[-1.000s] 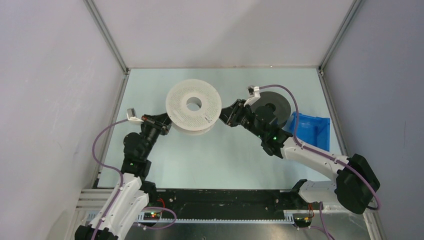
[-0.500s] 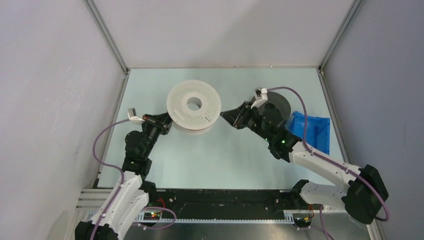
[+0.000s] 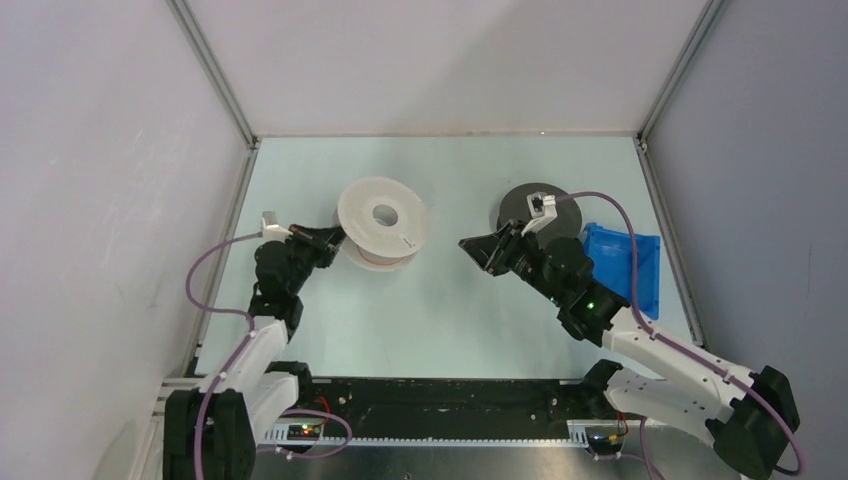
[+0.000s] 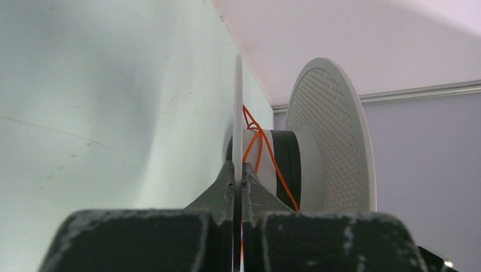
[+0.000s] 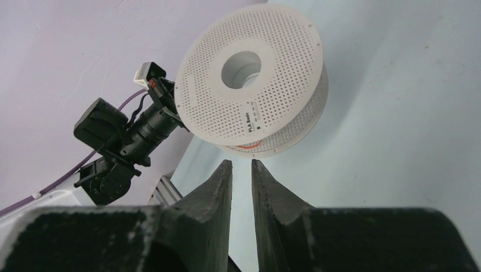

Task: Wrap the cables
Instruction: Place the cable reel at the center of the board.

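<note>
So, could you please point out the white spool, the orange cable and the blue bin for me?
white spool (image 3: 358, 222): top external view, on its upper flange, left of the hole.
orange cable (image 4: 262, 134): left wrist view, on the strands crossing the hub.
blue bin (image 3: 648, 270): top external view, on its right side.

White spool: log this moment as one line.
left hand: shut on white spool lower flange | reddish cable: looped on hub | right hand: narrowly open, empty, apart from spool
</note>
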You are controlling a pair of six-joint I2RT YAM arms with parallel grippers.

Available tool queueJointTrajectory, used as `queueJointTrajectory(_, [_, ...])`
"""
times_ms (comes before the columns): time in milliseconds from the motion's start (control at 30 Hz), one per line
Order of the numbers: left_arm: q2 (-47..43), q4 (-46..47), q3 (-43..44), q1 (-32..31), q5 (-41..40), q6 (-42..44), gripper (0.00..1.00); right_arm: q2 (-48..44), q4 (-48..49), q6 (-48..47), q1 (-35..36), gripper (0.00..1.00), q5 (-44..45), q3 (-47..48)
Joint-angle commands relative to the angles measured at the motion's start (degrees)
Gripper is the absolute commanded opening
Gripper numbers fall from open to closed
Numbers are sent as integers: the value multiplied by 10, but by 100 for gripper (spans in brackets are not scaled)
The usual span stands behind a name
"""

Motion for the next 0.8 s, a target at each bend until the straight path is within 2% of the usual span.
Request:
queueJointTrajectory(0, [40,57,43,43,61,37,0,-21,1,-20,4,24,20,-4])
queueJointTrajectory(100, [87,59,49,65,82,43,0,-25,1,-23,5,24,21,-4])
queueJointTrajectory(467, [226,62,95,87,106,92,1,-35,-2,-34,6,24,30,-5])
queueJointTrajectory(533, [262,62,111,93,116,107,5,-36,-5,-37,6,24,32,-6])
queueJointTrajectory(767, [353,61,148,125,150,135,10,-46,-13,-44,2,25,36,-6])
